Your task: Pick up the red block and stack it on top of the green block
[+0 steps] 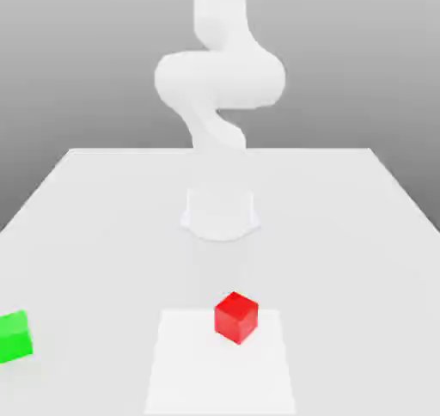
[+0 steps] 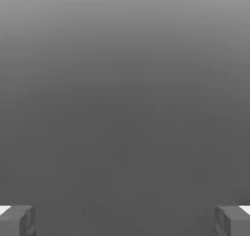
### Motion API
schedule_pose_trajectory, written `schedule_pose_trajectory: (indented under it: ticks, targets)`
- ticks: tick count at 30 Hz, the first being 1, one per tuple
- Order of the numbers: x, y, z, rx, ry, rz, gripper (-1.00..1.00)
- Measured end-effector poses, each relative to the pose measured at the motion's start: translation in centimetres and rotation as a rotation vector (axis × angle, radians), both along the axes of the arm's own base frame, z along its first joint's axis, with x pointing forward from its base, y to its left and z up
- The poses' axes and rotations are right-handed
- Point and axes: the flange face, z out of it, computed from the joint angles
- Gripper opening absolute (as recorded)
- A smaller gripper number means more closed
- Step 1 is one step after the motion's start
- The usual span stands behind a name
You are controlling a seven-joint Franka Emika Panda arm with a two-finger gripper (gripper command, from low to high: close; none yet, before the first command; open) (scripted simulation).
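Observation:
The red block rests on the white table, near the front and about midway across. Far off at the exterior view's left edge stands the green block, partly cut off by the frame. In the hand view my gripper is open: its grey fingertips sit wide apart with nothing between them, against a plain grey background. The white arm rises from its base and leaves the frame at the top.
The arm's round base stands mid-table, behind the red block. A paler square patch marks the table surface under and in front of the red block. The table's far edge runs behind the base.

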Motion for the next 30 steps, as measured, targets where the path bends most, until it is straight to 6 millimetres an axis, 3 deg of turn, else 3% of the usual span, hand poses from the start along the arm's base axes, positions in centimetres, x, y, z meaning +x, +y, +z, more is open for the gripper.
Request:
schedule_pose_trajectory:
  ticks: [4,9,13,17,18,26,27,30]
  targets:
    - [3.7,1.0,-9.9,0.048,0.146,-0.103,0.0]
    - [5.0,1.4,-22.4,0.11,0.325,-0.243,0.0]
    - [3.3,1.4,-32.5,0.163,0.478,-0.373,0.0]
    - [-1.1,1.6,-42.8,0.22,0.646,-0.527,0.0]
    - [-1.8,1.7,-44.5,0.228,0.669,-0.55,0.0]
    - [-2.6,1.7,-51.1,0.235,0.693,-0.574,0.0]
    - [-2.7,1.7,-51.6,0.235,0.694,-0.573,-1.0]
    - [-2.7,1.7,-51.6,0.235,0.693,-0.573,-1.0]
